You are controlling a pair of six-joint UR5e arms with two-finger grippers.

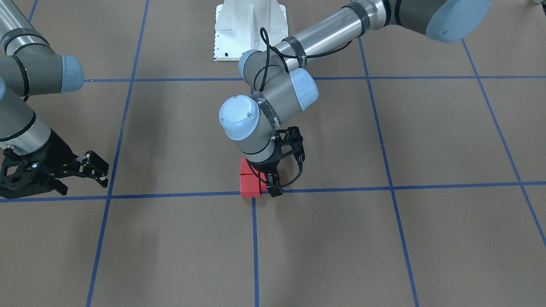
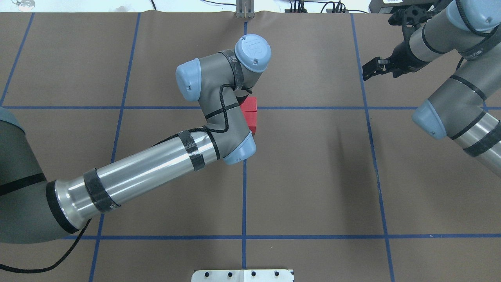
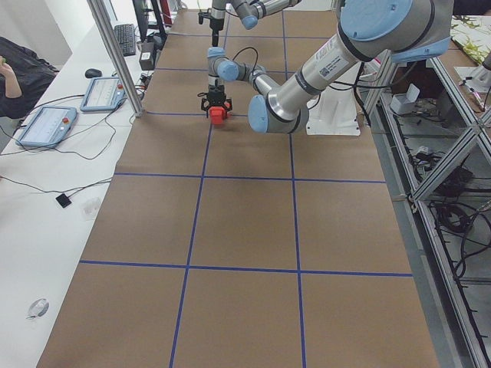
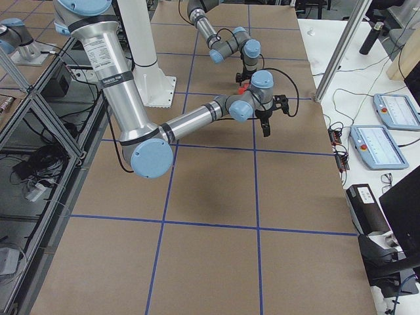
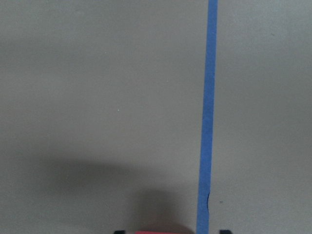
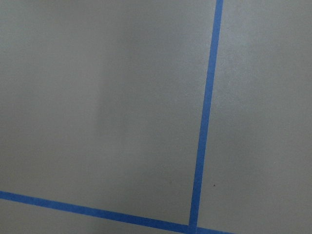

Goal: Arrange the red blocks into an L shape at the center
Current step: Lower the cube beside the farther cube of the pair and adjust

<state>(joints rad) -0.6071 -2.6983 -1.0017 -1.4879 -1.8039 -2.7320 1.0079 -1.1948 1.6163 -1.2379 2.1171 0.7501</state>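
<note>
Two red blocks (image 1: 249, 181) lie touching in a short row at the center crossing (image 1: 254, 192) of the blue tape lines; they also show in the overhead view (image 2: 250, 117). A third red block (image 1: 263, 181) sits beside them, between the jaws of my left gripper (image 1: 268, 187). In the left wrist view a sliver of that block (image 5: 161, 232) shows between the two fingertips (image 5: 223, 231), with gaps on both sides, so the gripper is open around it. My right gripper (image 1: 84, 185) is open and empty, far off to the side.
The brown gridded surface (image 1: 384, 247) carries blue tape lines. The white robot base (image 1: 249, 30) stands at the table's robot side. My left forearm (image 2: 156, 164) stretches low over the table towards the center. Tablets and cables (image 3: 54, 123) lie beyond the table's edge.
</note>
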